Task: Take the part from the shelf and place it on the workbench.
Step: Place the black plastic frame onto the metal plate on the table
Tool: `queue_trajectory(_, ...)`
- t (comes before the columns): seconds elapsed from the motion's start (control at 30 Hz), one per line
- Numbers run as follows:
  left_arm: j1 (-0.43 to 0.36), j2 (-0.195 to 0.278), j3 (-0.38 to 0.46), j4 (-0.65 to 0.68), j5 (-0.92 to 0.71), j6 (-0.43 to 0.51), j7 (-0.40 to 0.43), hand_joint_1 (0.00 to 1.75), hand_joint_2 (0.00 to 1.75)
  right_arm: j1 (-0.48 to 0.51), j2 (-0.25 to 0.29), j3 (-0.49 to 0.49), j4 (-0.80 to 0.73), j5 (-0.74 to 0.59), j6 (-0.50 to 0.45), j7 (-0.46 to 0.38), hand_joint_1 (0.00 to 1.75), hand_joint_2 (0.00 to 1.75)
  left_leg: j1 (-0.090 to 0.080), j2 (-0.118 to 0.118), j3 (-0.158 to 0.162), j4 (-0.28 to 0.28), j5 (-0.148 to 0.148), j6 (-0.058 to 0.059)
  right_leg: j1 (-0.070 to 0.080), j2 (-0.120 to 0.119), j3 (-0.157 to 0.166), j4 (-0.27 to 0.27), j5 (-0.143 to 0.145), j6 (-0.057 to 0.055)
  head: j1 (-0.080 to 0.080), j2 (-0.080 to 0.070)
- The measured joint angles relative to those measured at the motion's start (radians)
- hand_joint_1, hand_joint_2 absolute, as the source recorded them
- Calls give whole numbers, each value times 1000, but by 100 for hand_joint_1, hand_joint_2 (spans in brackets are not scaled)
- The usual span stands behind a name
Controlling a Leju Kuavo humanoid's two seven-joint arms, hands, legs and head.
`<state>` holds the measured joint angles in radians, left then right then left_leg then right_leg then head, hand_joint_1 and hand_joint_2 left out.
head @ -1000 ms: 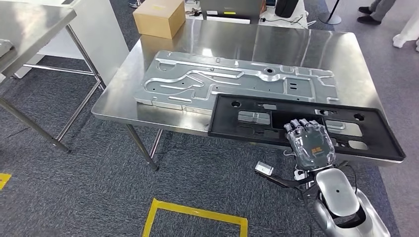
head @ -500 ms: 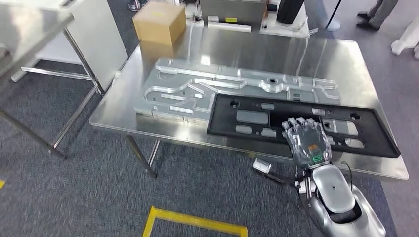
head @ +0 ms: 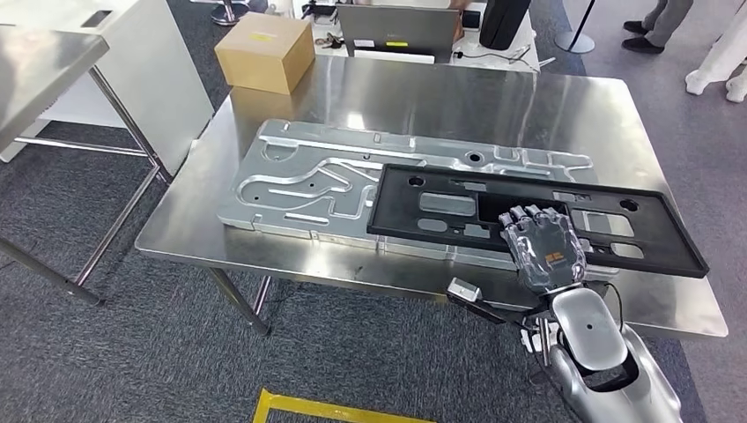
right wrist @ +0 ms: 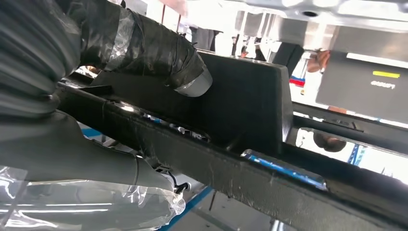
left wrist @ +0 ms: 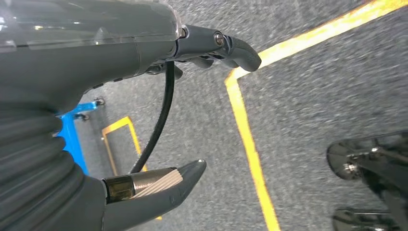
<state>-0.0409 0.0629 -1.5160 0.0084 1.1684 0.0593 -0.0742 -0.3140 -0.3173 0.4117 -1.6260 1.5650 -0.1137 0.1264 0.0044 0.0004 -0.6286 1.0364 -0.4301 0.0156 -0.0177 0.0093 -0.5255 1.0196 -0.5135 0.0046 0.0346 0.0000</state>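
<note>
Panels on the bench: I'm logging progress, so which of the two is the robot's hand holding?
The black panel, gripped along its near edge by the right hand; the silver panel lies partly beneath it, untouched.

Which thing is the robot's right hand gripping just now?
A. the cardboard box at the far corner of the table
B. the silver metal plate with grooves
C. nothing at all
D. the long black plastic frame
D: in the head view the right hand grips the near edge of the black plastic frame, which overlaps the silver metal plate on the workbench; the right wrist view shows its fingers wrapped over the frame's rail.
</note>
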Motion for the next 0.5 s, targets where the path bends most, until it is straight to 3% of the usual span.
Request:
queue_trajectory(0.13, -1, 0, -2, 0, -4, 0, -3, 0, 175, -14, 10, 4, 17, -1, 4, -1, 175, 175, 1, -1, 25, -18, -4, 24, 1, -2, 2, 29, -7, 20, 0, 0)
queue_trajectory(0.2, -1, 0, -2, 0, -4, 1, -6, 0, 175, -21, 12, 6, 26, -2, 6, -1, 175, 175, 1, -1, 41, -26, -9, 34, 1, -5, -51, 124, -41, 25, 1, 0)
queue_trajectory(0.27, -2, 0, -4, 0, -3, 3, -7, 0, 175, -25, 13, 10, 34, -2, 9, -1, 175, 175, -2, -2, 50, -26, -19, 42, 2, -5, -135, 248, -88, 27, 1, 0)
queue_trajectory(0.3, -2, 0, -5, 0, -3, 3, -7, 0, 175, -24, 14, 12, 38, -2, 11, -1, 175, 175, -4, -3, 57, -26, -25, 44, 2, -5, -167, 281, -95, 26, 1, 0)
queue_trajectory(0.33, -2, 0, -6, 0, -3, 3, -6, 0, 175, -24, 14, 14, 43, -3, 14, -2, 175, 175, -7, -4, 66, -26, -32, 45, 3, -5, -182, 282, -82, 24, 1, 0)
queue_trajectory(0.37, -2, 0, -7, 0, -2, 4, -6, 0, 175, -24, 15, 16, 46, -3, 16, -3, 175, 175, -9, -5, 78, -26, -40, 45, 5, -5, -179, 245, -46, 20, 1, 0)
queue_trajectory(0.43, -1, -2, -8, 0, -2, 4, -6, 0, 175, -24, 17, 16, 52, -4, 18, -3, 175, 175, -13, -5, 101, -26, -57, 43, 14, -8, -145, 116, 52, 2, 0, 0)
queue_trajectory(0.5, -3, -5, -8, -1, -1, 4, -6, 0, 175, -27, 19, 17, 56, -6, 19, -4, 175, 175, -14, -7, 108, -29, -69, 36, 26, -12, -123, 26, 92, -14, -2, 0)
